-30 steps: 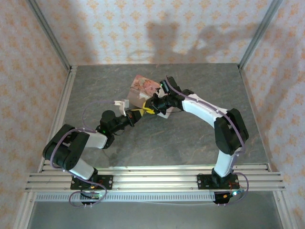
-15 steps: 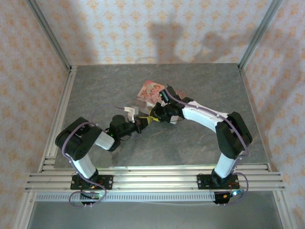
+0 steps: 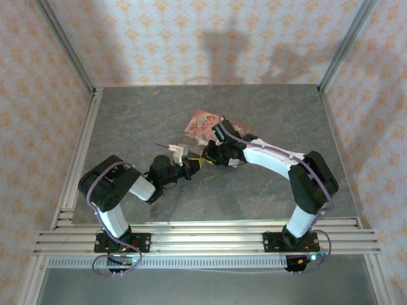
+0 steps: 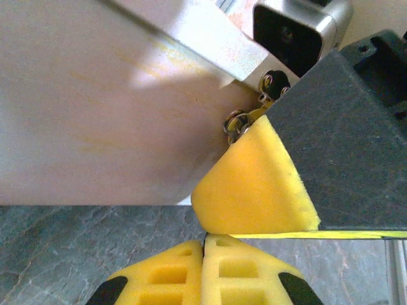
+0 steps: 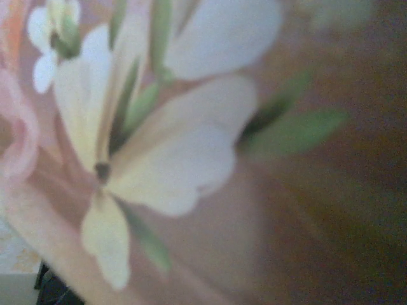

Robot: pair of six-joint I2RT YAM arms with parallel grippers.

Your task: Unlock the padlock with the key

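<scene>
Meeting nose to nose low over the grey desk [image 3: 254, 190], my left hand [image 3: 189, 170] and right hand [image 3: 205, 157] sit just on the near side of the pink tin [image 3: 202, 124]. My right forearm crosses the tin's near corner.

Left wrist view: my left hand's two yellow fingertips [image 4: 172, 276] are pressed flat together, fully closed, with nothing seen between them. Directly above them, touching or very nearly, is one yellow pad [image 4: 254, 190] of the right hand, its dark housing running off to the right. The pad's tip lies against the tin's pale side wall.

At that pad's upper tip is a cluster of tiny silvery rings [image 4: 236, 124], caught between pad and tin wall. Too small to say whether any of it is the key. Above, the small silvery block with a dark face [image 4: 296, 28] is the right hand's own wrist camera.

Right hand: the second finger is hidden, so I cannot tell if it is open or gripping.

Right wrist view: blurred and very close on the tin's painted white flower [image 5: 172, 152].
</scene>
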